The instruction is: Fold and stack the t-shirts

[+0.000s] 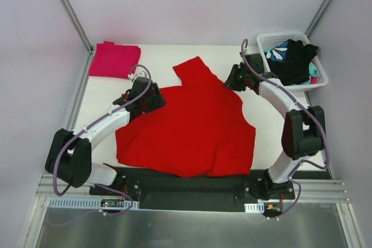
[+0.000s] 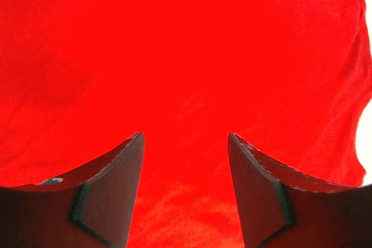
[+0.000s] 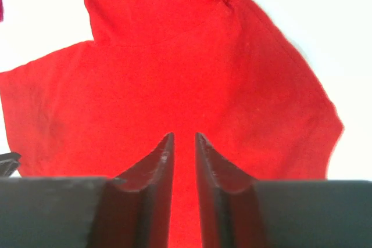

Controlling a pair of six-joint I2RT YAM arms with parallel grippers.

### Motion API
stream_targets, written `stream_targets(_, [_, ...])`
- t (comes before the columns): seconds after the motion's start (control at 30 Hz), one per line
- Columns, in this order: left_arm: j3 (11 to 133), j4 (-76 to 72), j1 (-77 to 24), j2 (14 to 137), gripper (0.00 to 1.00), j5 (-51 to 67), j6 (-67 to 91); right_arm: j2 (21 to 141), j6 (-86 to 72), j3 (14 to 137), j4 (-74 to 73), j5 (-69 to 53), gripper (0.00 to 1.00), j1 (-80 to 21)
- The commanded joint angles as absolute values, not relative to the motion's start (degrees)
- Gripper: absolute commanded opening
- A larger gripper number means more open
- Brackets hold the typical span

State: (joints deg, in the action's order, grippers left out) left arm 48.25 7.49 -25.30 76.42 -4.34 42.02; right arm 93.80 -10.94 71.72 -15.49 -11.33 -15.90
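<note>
A large bright red t-shirt [image 1: 192,126] lies spread flat across the middle of the white table, one sleeve pointing to the back. My left gripper [image 1: 152,98] is low over its left upper edge. In the left wrist view red cloth [image 2: 186,56] fills the frame, and the gripper [image 2: 186,137] is open with its jaws wide apart. My right gripper [image 1: 232,78] sits at the shirt's right upper edge. In the right wrist view its jaws [image 3: 184,136] stand a narrow gap apart over the red cloth [image 3: 174,74]. A folded magenta-pink t-shirt [image 1: 113,59] rests at the back left corner.
A white basket [image 1: 322,76] at the back right holds a black garment [image 1: 296,59] and a teal-and-white patterned one [image 1: 278,52]. Grey walls and metal posts close in the table on three sides. Both arm bases sit on a black plate at the near edge.
</note>
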Motion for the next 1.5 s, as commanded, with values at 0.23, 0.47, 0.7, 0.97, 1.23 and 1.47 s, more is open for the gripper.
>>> stream_targets(0.23, [55.2,3.0,-20.3,88.6,0.0,-3.8,41.9,106.1,-12.0,79.4,-12.7,-22.9,0.01,-15.4])
stream_targets(0.47, [55.8,4.0,-19.8,92.8,0.0,-2.3,43.4,110.6,-11.5,80.6,-14.2,-24.6,0.01,-14.9])
stream_targets(0.7, [55.5,3.9,-19.2,95.8,0.12,-0.1,45.8,114.7,-10.7,82.3,-16.3,-25.3,0.01,-13.5])
stream_targets(0.97, [57.2,3.9,-18.5,99.0,0.17,1.1,46.1,117.1,-10.7,83.3,-17.3,-25.7,0.01,-12.0])
stream_targets(1.23, [60.1,3.2,-18.1,103.3,0.26,2.2,46.7,120.2,-11.2,85.8,-18.5,-26.6,0.01,-9.5])
stream_targets(1.47, [62.6,3.3,-17.8,104.4,0.52,3.3,46.1,123.2,-11.7,88.0,-19.2,-27.1,0.01,-8.0])
